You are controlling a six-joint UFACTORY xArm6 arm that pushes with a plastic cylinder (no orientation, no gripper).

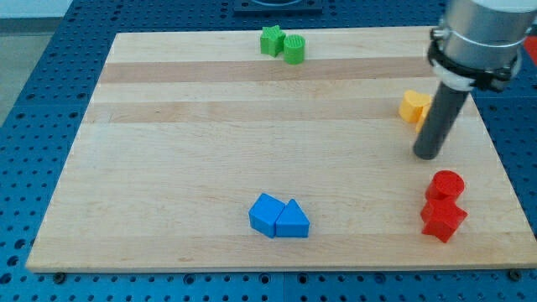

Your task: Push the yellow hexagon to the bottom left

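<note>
The yellow hexagon (pixel 412 106) lies near the right edge of the wooden board, in the upper half. A second yellow block (pixel 425 114) touches its upper left side, and the hexagon is partly hidden by the rod. My tip (pixel 427 155) rests on the board just below and to the right of the yellow blocks, close to them but apart. The rod rises up to the arm at the view's top right.
A red cylinder (pixel 446 184) and a red star (pixel 442 218) sit together below my tip, near the right edge. A blue cube (pixel 266 213) and a blue triangle (pixel 292 220) touch at the bottom middle. A green star (pixel 270 40) and a green cylinder (pixel 294 49) sit at the top edge.
</note>
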